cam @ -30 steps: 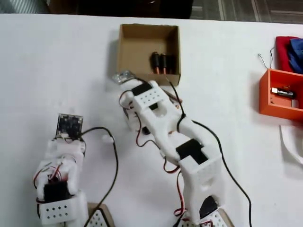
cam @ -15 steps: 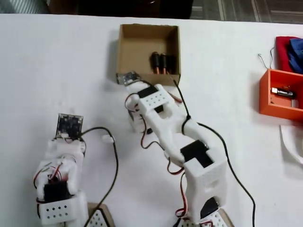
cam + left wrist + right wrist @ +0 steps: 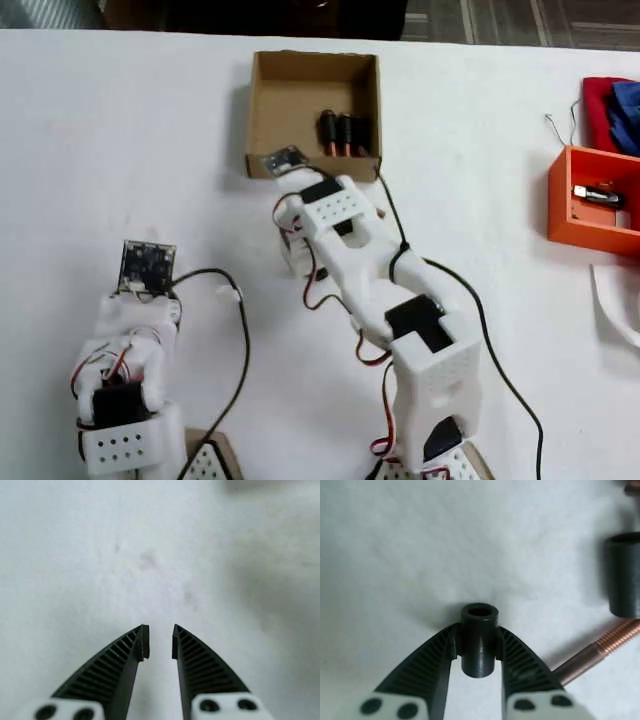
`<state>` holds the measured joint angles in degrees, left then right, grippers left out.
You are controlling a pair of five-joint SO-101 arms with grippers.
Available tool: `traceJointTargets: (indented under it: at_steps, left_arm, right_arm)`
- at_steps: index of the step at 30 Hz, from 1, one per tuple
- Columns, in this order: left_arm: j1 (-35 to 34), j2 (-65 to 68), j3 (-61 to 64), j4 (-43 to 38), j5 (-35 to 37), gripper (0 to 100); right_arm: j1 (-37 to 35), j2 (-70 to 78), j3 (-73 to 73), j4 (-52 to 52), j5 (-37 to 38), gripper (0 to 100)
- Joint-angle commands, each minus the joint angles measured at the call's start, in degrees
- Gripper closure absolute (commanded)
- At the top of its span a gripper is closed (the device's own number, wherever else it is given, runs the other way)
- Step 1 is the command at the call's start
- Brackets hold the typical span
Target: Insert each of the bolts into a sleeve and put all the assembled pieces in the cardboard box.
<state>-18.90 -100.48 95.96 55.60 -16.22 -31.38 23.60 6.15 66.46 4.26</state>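
My right gripper is shut on an upright black sleeve, its open bore facing up. A second black sleeve stands apart on the white table, and a copper bolt lies beside the held sleeve. In the high view the right arm stretches over the table just in front of the cardboard box. Three assembled pieces lie in the box's near right corner. My left gripper is open over bare table with nothing between its fingers; the left arm rests at the near left.
An orange tray with a small dark item stands at the right edge, with red and blue cloth behind it. Black and red cables trail from both arms across the near table.
The right arm has swung a little to the right, and its wrist end now sits closer to the box's front wall. The left arm has stayed put.
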Motion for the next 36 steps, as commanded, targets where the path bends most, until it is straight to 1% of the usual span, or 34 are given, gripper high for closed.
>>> traceJointTargets:
  at_steps: [1,6,8,15,20,22,25,27,30,31,33,35,36]
  left_arm:
    - [-0.1,-0.7,1.3,0.4,-0.1,90]
    - [-0.1,-0.7,1.3,0.4,-0.1,90]
    - [-0.1,-0.7,1.3,0.4,-0.2,90]
    - [-0.1,-0.6,1.3,0.5,-0.1,90]
    - [0.0,-0.6,1.3,0.5,-0.1,90]
    - [1.3,-0.6,1.3,0.5,-0.5,89]
    - [4.1,-0.5,-0.4,3.7,-4.3,89]
    - [6.1,-0.5,-2.8,6.9,-5.5,89]
    - [8.1,-0.5,-5.3,8.4,-6.1,89]
    - [9.2,-0.5,-5.4,8.4,-7.5,89]
    - [12.0,-0.5,-4.8,7.3,-11.3,87]
    - [12.9,-0.5,-3.6,3.1,-13.9,85]
    - [12.7,-0.5,-3.6,0.2,-13.8,85]
  right_arm:
    - [0.1,-1.5,0.1,-0.2,0.6,97.8]
    - [0.9,-5.7,-0.4,0.8,0.8,97.8]
    - [2.4,-10.4,-0.5,2.3,3.2,97.8]
    - [12.8,-31.3,-0.4,5.3,8.1,97.8]
    - [20.1,-37.1,2.1,5.3,9.5,97.8]
    - [22.1,-38.9,3.5,5.1,9.5,97.8]
    - [23.3,-43.2,3.9,5.2,9.1,97.8]
    - [23.6,-47.4,4.0,5.8,8.8,97.8]
    - [26.1,-53.6,4.0,10.5,5.1,97.8]
    - [27.3,-55.2,4.0,12.0,4.3,97.8]
    - [30.1,-57.5,5.3,13.1,3.5,97.8]
    - [31.6,-58.8,7.6,13.0,3.8,97.8]
    - [32.0,-59.2,9.0,12.5,3.8,97.8]
